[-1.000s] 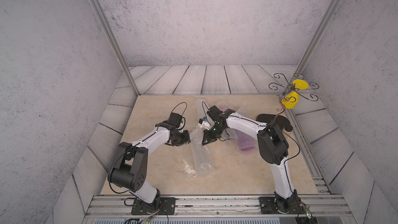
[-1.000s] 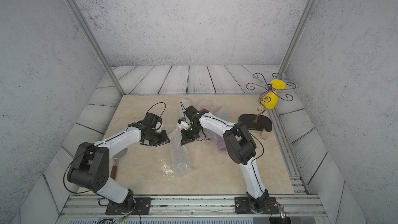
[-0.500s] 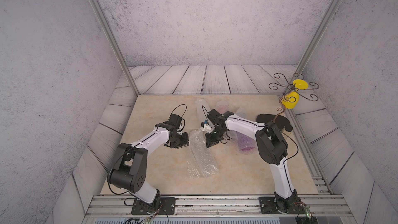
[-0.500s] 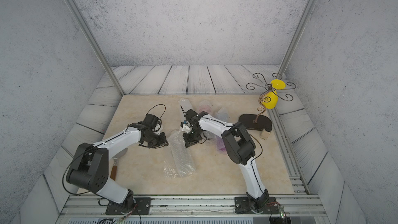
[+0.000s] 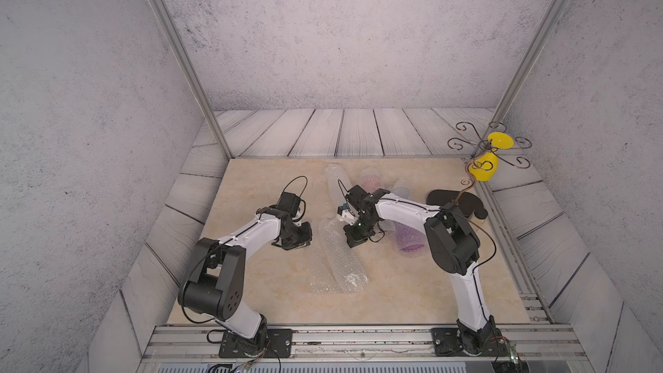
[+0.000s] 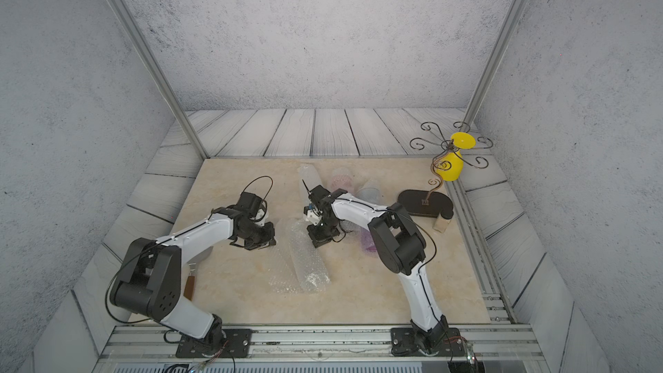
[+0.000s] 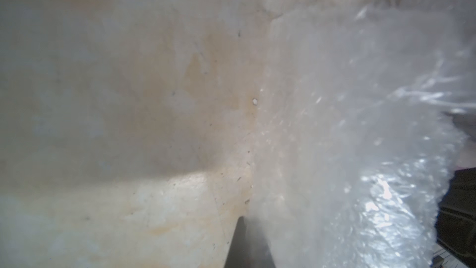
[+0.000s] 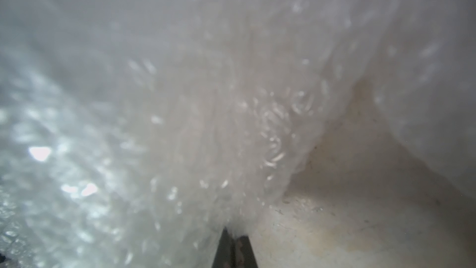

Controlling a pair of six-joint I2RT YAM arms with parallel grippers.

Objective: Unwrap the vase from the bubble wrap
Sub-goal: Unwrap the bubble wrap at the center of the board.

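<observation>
A clear tube of bubble wrap [image 5: 339, 256] [image 6: 306, 256] lies lengthwise mid-table on a flat crinkled sheet. The vase is hidden; I cannot make it out inside. My left gripper [image 5: 305, 242] [image 6: 269, 242] sits low at the tube's left side. In the left wrist view it [image 7: 244, 228] is shut, the wrap's edge [image 7: 347, 137] running in between the fingertips and veiling one finger. My right gripper [image 5: 353, 242] [image 6: 317, 242] presses down at the tube's right side. In the right wrist view it [image 8: 233, 233] is shut, with wrap [image 8: 180, 99] pinched at its tips.
Behind the arms lie further wrapped bundles: a purple one [image 5: 409, 242], a pink one [image 5: 371, 181] and a clear roll [image 5: 333, 177]. A wire stand on a dark base [image 5: 455, 200] holds yellow pieces [image 5: 484, 170] at back right. A brown-handled tool [image 6: 190, 281] lies by the left arm.
The left gripper's jaws have closed at the wrap's edge. The right gripper has drawn toward the front with the wrap, and the tube's near end has swung slightly right.
</observation>
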